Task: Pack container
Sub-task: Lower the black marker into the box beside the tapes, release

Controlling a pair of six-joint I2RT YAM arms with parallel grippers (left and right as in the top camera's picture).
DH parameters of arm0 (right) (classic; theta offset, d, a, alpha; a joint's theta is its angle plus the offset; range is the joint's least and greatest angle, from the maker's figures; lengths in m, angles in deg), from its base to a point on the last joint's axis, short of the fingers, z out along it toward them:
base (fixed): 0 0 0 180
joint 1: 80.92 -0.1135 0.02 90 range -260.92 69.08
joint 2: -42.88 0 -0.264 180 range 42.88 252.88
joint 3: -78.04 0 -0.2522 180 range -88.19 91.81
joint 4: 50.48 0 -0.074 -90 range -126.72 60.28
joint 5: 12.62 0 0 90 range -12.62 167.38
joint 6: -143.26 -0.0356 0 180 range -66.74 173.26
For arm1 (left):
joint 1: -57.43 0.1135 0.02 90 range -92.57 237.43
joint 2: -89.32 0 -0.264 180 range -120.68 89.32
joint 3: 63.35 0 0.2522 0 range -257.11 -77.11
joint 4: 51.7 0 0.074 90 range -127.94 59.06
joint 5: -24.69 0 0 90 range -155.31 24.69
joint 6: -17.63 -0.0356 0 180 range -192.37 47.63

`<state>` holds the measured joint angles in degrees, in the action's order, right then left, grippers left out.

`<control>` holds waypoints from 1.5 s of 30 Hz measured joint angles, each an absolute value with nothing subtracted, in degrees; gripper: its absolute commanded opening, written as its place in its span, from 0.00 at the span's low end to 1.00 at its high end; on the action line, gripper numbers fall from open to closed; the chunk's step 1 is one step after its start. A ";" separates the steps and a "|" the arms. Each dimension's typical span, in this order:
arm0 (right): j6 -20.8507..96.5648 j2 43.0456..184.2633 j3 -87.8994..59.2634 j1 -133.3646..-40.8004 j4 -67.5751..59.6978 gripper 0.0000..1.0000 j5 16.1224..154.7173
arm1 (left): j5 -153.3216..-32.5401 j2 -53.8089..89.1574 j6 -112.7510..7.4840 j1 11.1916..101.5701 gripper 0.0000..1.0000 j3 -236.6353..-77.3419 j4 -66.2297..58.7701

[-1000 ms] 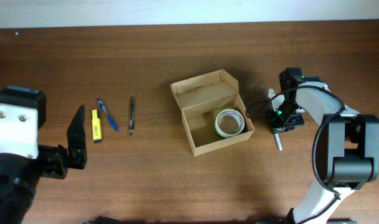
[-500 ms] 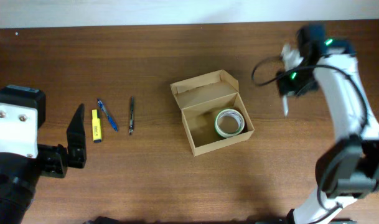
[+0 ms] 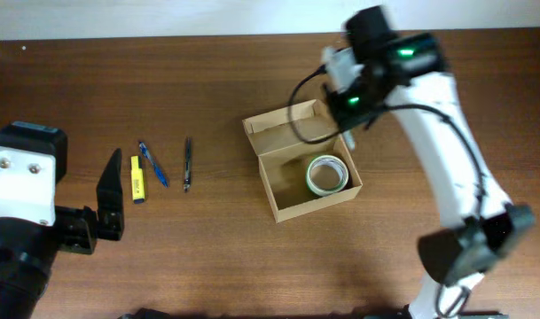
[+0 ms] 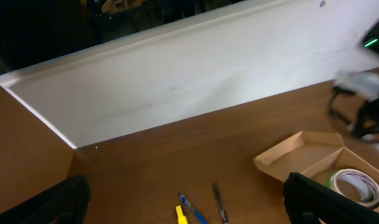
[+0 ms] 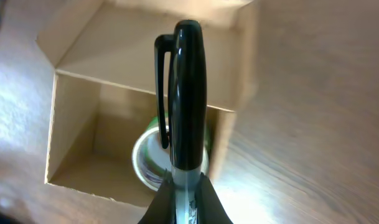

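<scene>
Brown wooden table (image 3: 252,266), seen from overhead as I run the rig remotely: the box (image 3: 316,205) sits open near the middle, its lid (image 3: 274,133) folded back toward the far edge, a tape roll (image 3: 326,175) lying flat in its right end. My right end effector (image 5: 187,193) hovers above the box's far right corner, clamped on a black marker (image 5: 186,93) that points out over the opening. My left end effector (image 4: 186,183) is at the table's left side, fingers spread wide, gripping nothing. Between it and the box lie a highlighter (image 3: 136,179), a blue pen (image 3: 152,164) and a black pen (image 3: 187,163), side by side, none touching.
</scene>
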<state>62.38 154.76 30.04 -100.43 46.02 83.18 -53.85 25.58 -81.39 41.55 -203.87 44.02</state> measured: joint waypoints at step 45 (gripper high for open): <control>74.60 166.49 23.00 -115.90 47.72 0.04 86.13 | -54.64 28.15 -81.41 41.57 0.99 -203.87 44.61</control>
<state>74.60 166.49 23.00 -115.90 47.72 86.13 -54.64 28.15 -81.41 41.57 -203.87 44.61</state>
